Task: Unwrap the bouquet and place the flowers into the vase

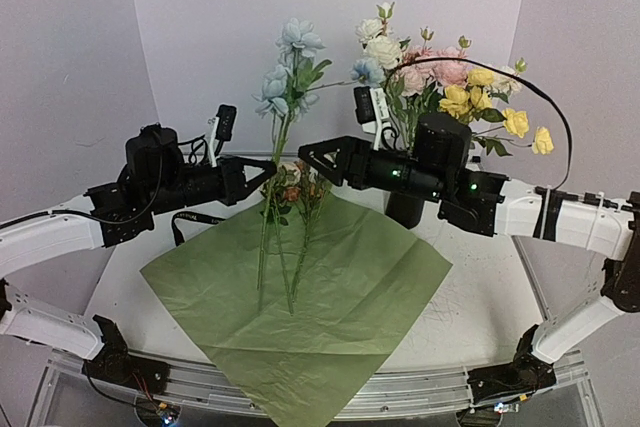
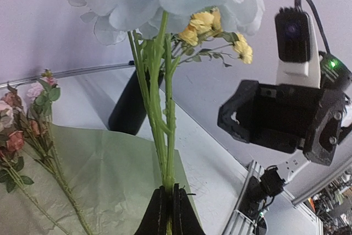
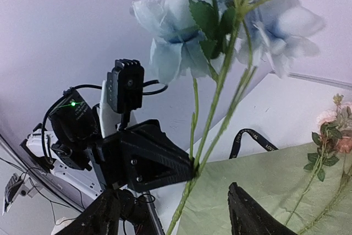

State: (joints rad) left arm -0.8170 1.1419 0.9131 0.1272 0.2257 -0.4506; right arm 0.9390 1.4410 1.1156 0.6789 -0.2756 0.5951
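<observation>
Bouquet unwrapped, flowers only partly in the vase.
The bouquet paper point(image 1: 340, 277) lies flat on the desk point(image 1: 480, 297), lower centre; the vase point(image 1: 405, 209), centre right, already carries blooms. The left claw point(image 1: 268, 165) is clamped on the blue flowers point(image 1: 285, 77) mid-frame; the right claw point(image 1: 305, 152) gapes around their stems, apparently not gripping.

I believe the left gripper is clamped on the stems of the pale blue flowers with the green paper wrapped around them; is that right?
Not quite: the top external view shows the green paper flat on the table, not around them. The left gripper clamps the stems of the pale blue flowers.
</observation>
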